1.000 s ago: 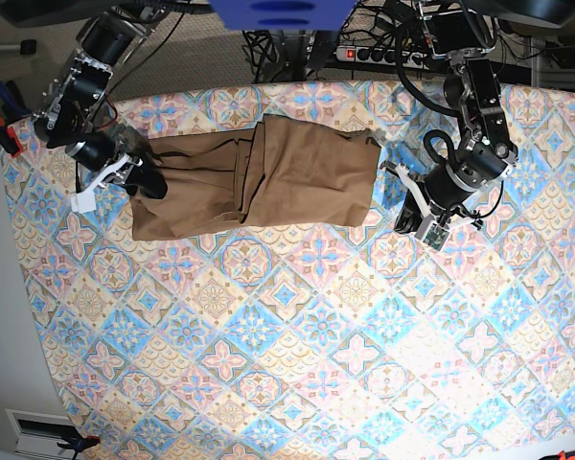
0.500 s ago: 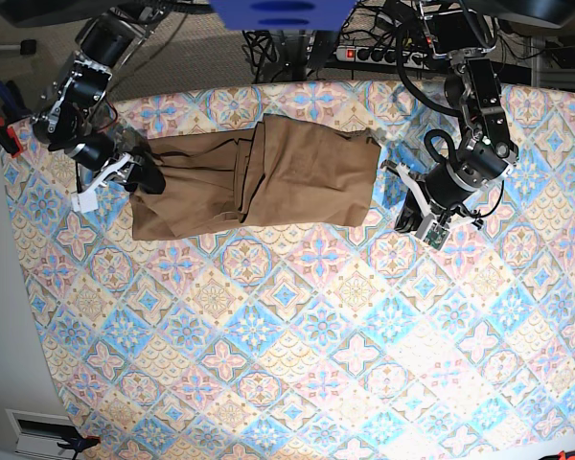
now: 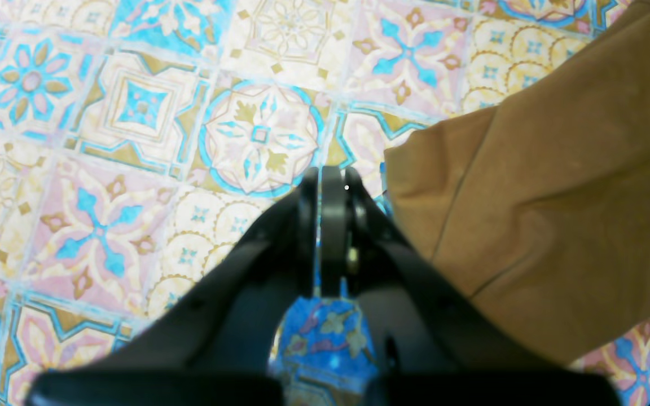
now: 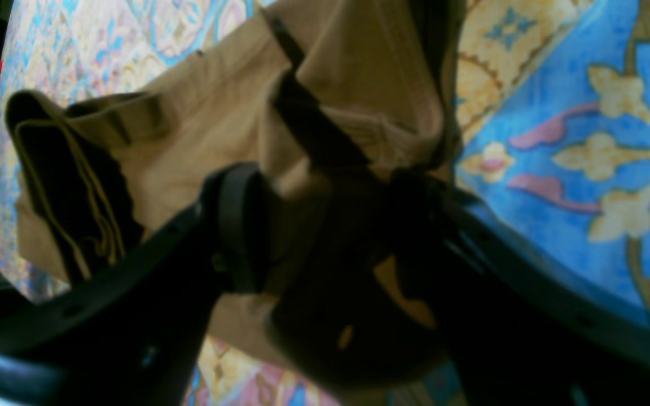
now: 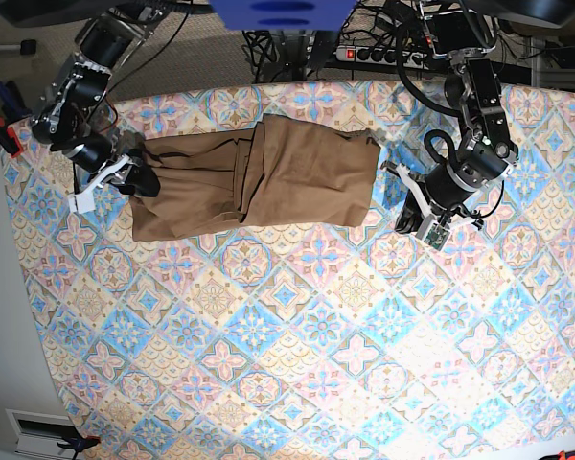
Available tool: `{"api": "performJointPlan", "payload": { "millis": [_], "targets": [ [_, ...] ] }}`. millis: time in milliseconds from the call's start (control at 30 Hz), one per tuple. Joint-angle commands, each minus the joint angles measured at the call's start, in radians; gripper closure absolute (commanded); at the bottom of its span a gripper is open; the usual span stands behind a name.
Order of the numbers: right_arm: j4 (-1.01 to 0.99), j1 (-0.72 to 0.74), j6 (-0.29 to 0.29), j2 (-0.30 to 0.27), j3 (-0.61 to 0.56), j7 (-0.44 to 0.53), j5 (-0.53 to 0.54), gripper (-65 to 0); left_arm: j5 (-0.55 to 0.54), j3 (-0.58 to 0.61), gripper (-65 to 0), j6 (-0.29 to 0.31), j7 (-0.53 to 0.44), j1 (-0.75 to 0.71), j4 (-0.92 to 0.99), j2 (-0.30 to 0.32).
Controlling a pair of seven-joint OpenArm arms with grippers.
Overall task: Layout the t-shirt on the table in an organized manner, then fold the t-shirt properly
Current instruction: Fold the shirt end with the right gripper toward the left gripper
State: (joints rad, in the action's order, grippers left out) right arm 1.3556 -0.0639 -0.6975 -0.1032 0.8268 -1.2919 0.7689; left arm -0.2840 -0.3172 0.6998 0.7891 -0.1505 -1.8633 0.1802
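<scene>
The tan t-shirt lies in a folded, wrinkled rectangle at the far middle of the tiled table. At the shirt's left end, my right gripper is open. In the right wrist view its fingers stand wide apart, the gripper straddling bunched cloth of the t-shirt. My left gripper hovers just off the shirt's right edge. In the left wrist view this gripper is shut and holds nothing, over the bare table beside a corner of the t-shirt.
A power strip with cables and a blue object lie beyond the table's far edge. A red clamp sits at the far left corner. The table's left edge runs close behind the right arm.
My right gripper has drawn slightly leftwards along the shirt's left end. The shirt and the left arm have stayed where they were.
</scene>
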Motion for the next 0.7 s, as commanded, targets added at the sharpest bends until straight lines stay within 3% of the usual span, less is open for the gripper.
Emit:
{"api": "performJointPlan", "payload": {
  "millis": [0,300,500,667],
  "targets": [
    [-0.015,0.005,-0.001,-0.011,0.002,-0.002,-0.009,-32.5,-0.017,-0.004,0.0,-0.002,-0.024,0.009,-0.016,0.008],
    [-0.112,0.005,-0.001,-0.010,-0.028,0.034,-0.141,-32.5,-0.019,-0.004,0.0,-0.002,-0.024,0.013,-0.016,0.008],
    [-0.109,0.002,-0.001,-0.010,-0.278,0.034,-0.141,-32.5,-0.019,-0.004,0.0,-0.002,-0.024,0.015,-0.016,0.008],
    [-0.040,0.000,-0.001,-0.010,-0.369,0.034,-0.141,-30.6,-0.019,-0.006,0.0,-0.002,-0.024,0.015,-0.016,0.008]
  ]
}}
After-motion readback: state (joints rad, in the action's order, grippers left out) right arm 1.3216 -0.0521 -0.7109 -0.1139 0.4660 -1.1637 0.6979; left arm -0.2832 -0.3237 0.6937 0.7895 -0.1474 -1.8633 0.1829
